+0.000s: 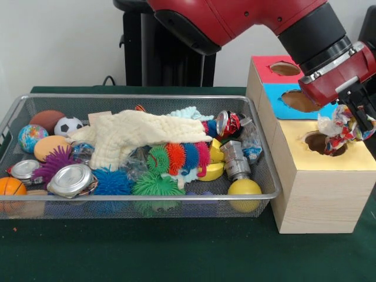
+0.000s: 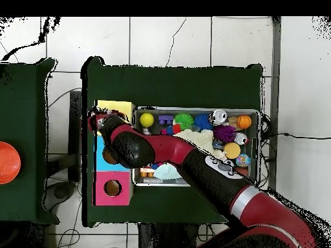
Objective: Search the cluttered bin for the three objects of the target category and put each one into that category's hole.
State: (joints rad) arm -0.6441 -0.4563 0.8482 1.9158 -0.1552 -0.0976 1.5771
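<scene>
gripper (image 1: 351, 125) jaws clamp a crumpled wrapper (image 1: 336, 130) over the yellow hole (image 1: 325, 143); we probably still owe others.

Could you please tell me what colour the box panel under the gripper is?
Yellow panel, clearest in the front view, beneath the gripper.

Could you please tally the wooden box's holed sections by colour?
Red section: 1
Blue section: 1
Yellow section: 1
Total: 3
</scene>
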